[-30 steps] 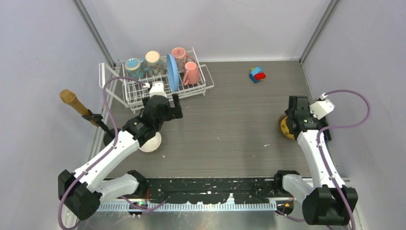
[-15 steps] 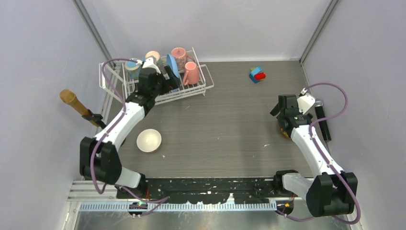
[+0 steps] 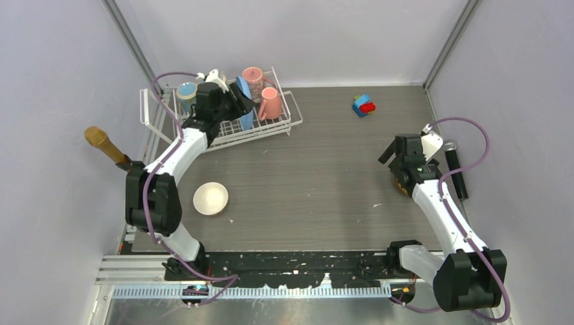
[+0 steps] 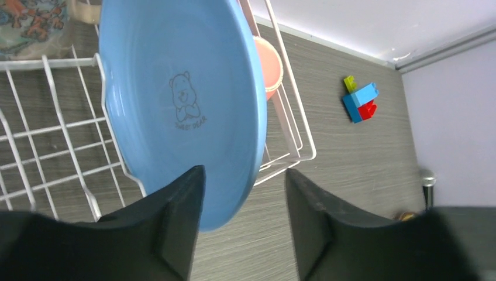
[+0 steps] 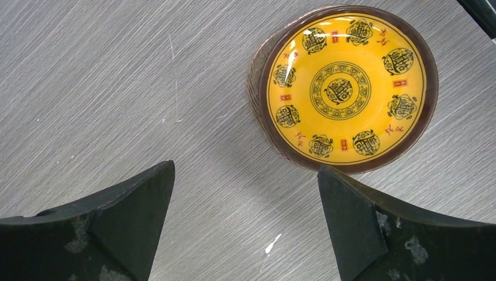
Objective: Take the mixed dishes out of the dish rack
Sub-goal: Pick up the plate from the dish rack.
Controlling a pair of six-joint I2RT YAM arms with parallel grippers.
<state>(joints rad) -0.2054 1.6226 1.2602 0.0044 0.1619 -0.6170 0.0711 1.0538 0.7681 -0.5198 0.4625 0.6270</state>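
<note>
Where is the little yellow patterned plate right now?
In the right wrist view the yellow patterned plate lies flat on the table, just ahead of the open right gripper; from above, that is the table's right side, near the black microphone.

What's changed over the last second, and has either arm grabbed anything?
The left gripper moved from the dish rack's near edge farther in. Its open jaws now straddle the blue plate's rim, not clamped. The right gripper shifted slightly left above the yellow plate, jaws open. The cream bowl, yellow plate and racked mugs stayed put.
</note>
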